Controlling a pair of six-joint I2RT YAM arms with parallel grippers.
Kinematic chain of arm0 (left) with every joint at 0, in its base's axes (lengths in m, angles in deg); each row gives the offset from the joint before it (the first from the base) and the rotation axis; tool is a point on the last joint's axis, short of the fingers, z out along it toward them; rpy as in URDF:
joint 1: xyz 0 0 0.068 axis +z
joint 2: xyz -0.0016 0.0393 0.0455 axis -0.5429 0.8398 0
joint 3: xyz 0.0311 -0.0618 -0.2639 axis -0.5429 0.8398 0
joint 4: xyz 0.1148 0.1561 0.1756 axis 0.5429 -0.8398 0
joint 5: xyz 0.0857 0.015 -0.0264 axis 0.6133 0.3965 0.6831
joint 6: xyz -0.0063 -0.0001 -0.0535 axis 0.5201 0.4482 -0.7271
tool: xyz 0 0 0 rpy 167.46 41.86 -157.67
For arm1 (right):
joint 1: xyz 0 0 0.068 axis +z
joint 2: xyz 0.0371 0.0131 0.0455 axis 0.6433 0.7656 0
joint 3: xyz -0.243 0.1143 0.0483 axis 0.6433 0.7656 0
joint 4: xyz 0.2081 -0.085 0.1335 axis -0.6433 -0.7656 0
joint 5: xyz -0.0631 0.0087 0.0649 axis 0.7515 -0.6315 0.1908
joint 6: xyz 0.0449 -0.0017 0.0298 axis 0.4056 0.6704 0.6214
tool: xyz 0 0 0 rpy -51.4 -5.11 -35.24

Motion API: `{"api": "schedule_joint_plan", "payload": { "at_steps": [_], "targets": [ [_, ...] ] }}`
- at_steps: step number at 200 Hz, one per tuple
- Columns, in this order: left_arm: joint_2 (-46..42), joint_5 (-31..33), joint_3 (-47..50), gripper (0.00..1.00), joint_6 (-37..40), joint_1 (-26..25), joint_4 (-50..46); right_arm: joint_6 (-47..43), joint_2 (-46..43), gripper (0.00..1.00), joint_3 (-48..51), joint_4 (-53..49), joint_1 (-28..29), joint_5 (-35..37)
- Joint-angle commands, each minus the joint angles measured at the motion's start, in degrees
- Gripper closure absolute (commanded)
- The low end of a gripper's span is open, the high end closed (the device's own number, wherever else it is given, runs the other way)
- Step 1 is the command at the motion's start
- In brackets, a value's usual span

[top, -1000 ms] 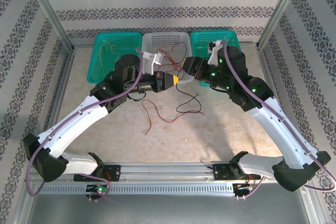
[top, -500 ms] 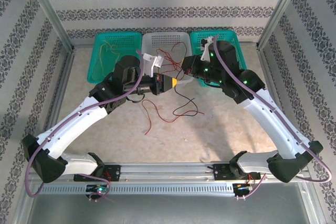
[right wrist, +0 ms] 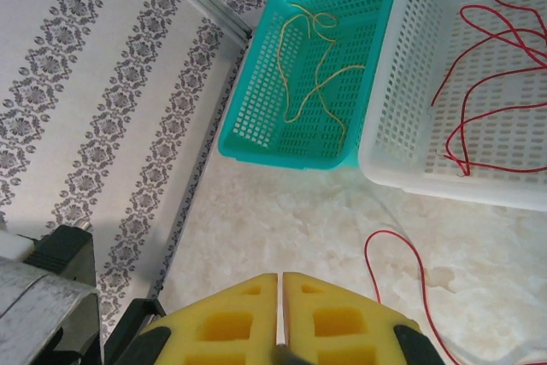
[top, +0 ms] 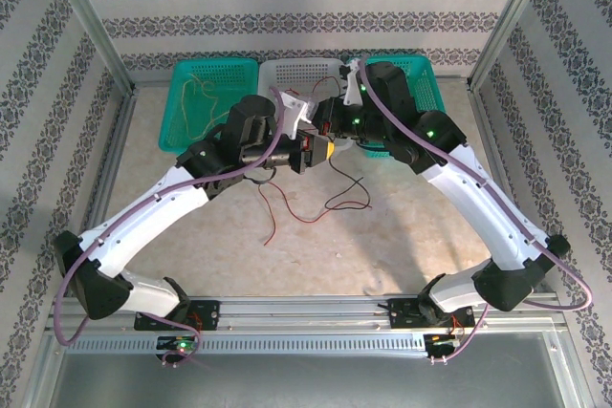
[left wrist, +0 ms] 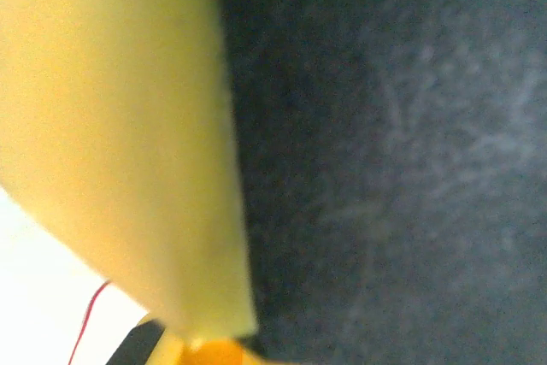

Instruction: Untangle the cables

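Patterned wallpaper closes round a pale marbled table (top: 411, 236) with three baskets along its far edge. In the left teal basket (right wrist: 286, 158) lie yellow cables (right wrist: 320, 83), and in the white basket (right wrist: 402, 100) beside it, red cables (right wrist: 479, 57). Loose on the table in front lies a red cable (top: 276, 224), and a black cable (top: 344, 205) hangs down across it from where the two claws meet. The right claw (right wrist: 280, 314) has its yellow pads pressed flat together. Something thin and dark shows at the seam, but I cannot tell whether a wire is pinched there. The left claw (top: 321, 148) is closed too, its wrist view a blur of yellow pad. These wires look light, limp and slippery, likely to drag their neighbours when lifted. A pinch near a free end, away from the crossing, seems the safest hold.
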Motion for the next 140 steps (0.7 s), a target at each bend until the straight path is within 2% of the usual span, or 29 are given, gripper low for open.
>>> {"api": "schedule_joint_plan", "payload": {
  "at_steps": [1, 12, 21, 28, 39, 82, 113, 140],
  "targets": [
    [-1.5, 3.5, 0.3, 0.92, 2.0, -1.5, -2.1, -0.5, -0.7, 1.00, -2.5, 1.8, -1.0, -1.7],
    [-2.7, 6.6, 1.5, 0.70, 1.5, -1.4, -2.0, -0.5, -1.3, 1.00, -2.3, 1.9, -1.9, -1.7],
    [-4.1, 8.6, 2.9, 0.55, 1.1, -1.4, -1.6, 0.2, -1.9, 1.00, -1.9, 2.1, -3.1, -2.4],
    [-5.3, 10.1, 4.3, 0.47, 0.7, -1.3, -1.1, 1.2, -2.6, 1.00, -1.2, 3.0, -4.1, -3.6],
    [-7.5, 12.4, 6.7, 0.38, -0.4, -0.9, -0.2, 2.3, -3.8, 1.00, -0.3, 4.6, -5.7, -4.9],
    [-14.4, 16.4, 12.1, 0.35, -5.5, 2.2, 1.0, 1.5, -5.4, 1.00, -1.3, 3.3, -9.2, -5.6],
    [-14.5, 17.7, 12.7, 0.33, -6.6, 3.6, -2.7, 2.0, -6.0, 1.00, -2.1, 3.3, -11.3, -7.3],
    [-13.2, 12.4, 16.5, 0.33, -12.6, 6.3, -0.7, 2.6, -5.8, 1.00, -3.2, 4.0, -11.4, -8.5]
  ]
}}
